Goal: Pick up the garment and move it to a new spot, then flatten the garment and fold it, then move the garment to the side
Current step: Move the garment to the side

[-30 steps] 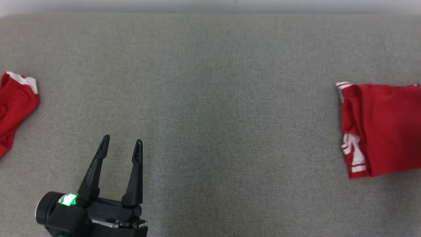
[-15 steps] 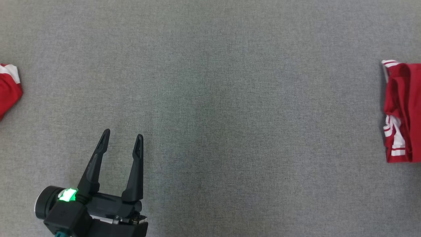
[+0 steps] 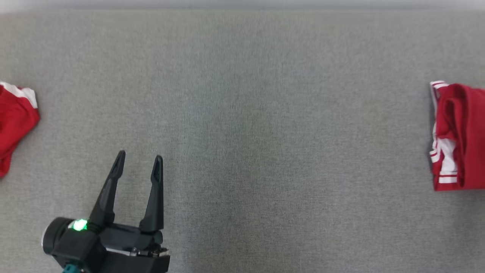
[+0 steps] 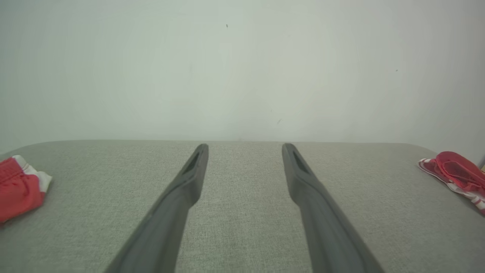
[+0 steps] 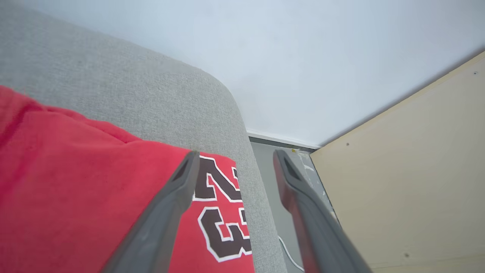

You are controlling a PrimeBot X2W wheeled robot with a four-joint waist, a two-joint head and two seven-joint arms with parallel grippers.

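Note:
The folded red garment (image 3: 460, 132) with white striped trim lies at the right edge of the grey table (image 3: 265, 113); the left wrist view has it at the far right (image 4: 452, 170). In the right wrist view its black "23" print faces up (image 5: 75, 170) by the table's rounded corner. My right gripper (image 5: 235, 152) hangs open just above it, one finger over the print and the other past the table edge, nothing between them. My left gripper (image 3: 140, 156) stands open and empty over bare table at the lower left (image 4: 245, 146).
A second red garment with a white band (image 3: 15, 121) lies crumpled at the table's left edge (image 4: 17, 187). Beyond the right corner are a pale wooden panel (image 5: 409, 170), grey floor and a white cable (image 5: 288, 250). A plain wall stands behind the table.
The head camera has shifted, so less of the right garment is in the picture than a second ago. My right gripper has gone from shut to open. The left gripper has stayed put.

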